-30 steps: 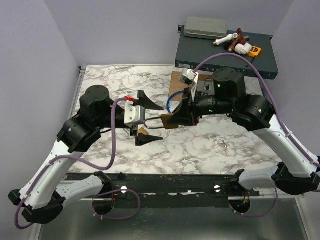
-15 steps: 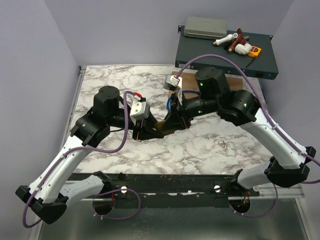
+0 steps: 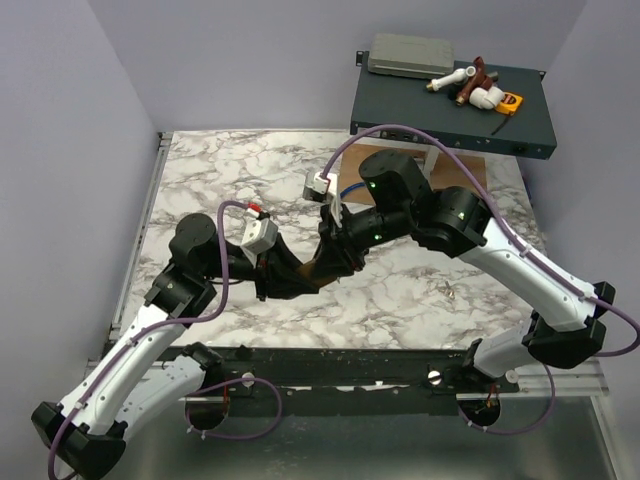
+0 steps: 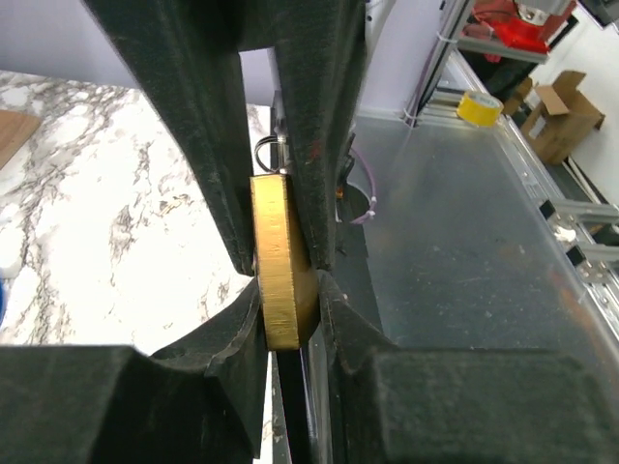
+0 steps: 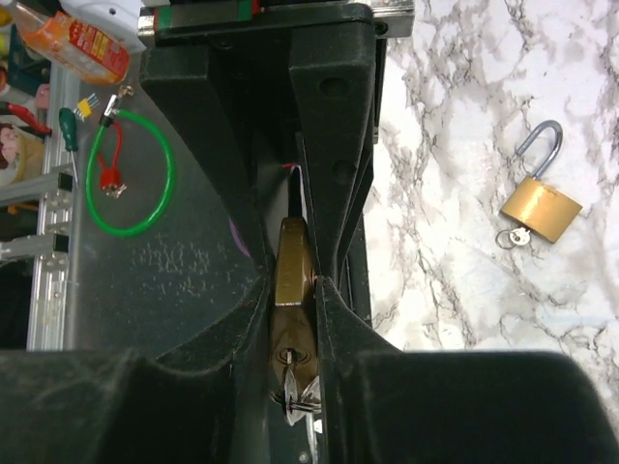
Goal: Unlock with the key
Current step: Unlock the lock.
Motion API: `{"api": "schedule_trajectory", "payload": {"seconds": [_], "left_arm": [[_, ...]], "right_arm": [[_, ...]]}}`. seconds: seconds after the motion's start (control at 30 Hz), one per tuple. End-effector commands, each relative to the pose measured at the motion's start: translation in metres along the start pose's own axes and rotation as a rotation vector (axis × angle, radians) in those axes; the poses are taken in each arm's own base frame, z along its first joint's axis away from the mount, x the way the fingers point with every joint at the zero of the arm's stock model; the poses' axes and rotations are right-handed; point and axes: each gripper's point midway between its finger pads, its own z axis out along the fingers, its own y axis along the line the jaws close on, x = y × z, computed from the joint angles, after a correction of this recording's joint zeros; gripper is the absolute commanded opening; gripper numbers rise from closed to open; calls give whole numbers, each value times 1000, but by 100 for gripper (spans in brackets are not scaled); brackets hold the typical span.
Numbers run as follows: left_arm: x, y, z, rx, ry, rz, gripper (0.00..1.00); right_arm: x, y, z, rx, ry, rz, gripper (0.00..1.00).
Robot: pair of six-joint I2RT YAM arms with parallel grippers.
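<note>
Both arms meet in mid-air over the worktop, left of centre and towards its near edge. The left gripper pinches a brass padlock edge-on, with both fingers touching its flat faces. The right gripper comes in from the opposite side and is opening around what looks like the same lock body. The lock's long axis runs gripper to gripper.

The key sits in the keyway at the end facing the right wrist, between the right fingers but behind their tips. I cannot tell whether the pads touch it. The right arm is nearer the key, and the left arm has the far end. My judgement is that the right gripper must re-grip further back, on the key, to turn it.

A second padlock lies apart on the worktop with its shackle open.
</note>
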Motion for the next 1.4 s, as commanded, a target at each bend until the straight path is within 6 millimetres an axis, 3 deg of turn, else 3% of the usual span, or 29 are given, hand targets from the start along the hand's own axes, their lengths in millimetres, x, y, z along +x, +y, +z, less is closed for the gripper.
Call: {"api": "schedule_trajectory", "payload": {"seconds": [0.0,0.07,0.17,0.3,0.5,0.63,1.03,1.37], "left_arm": [[-6,9,-6,-69,-101,17,0],[-1,8,-9,-81,-106,9,0],[2,6,-12,-91,-112,-2,0],[-4,3,-12,-90,-118,-5,0],[-5,-2,-11,-75,-101,-27,0],[-2,-3,-10,-70,-83,-30,0],[-6,-9,-6,-36,-65,-51,0],[-7,-19,-6,10,-59,-42,0]], "right_arm": [[-42,19,4,-63,-148,-43,35],[-51,17,-5,-19,-182,-58,52],[-69,18,-26,50,-251,-93,58],[-69,19,-44,102,-269,-93,56],[-28,16,-49,136,-227,-30,49],[-14,18,-50,130,-221,-6,46],[-2,3,-35,161,-189,4,44],[-2,-8,-36,219,-193,-5,44]]}}
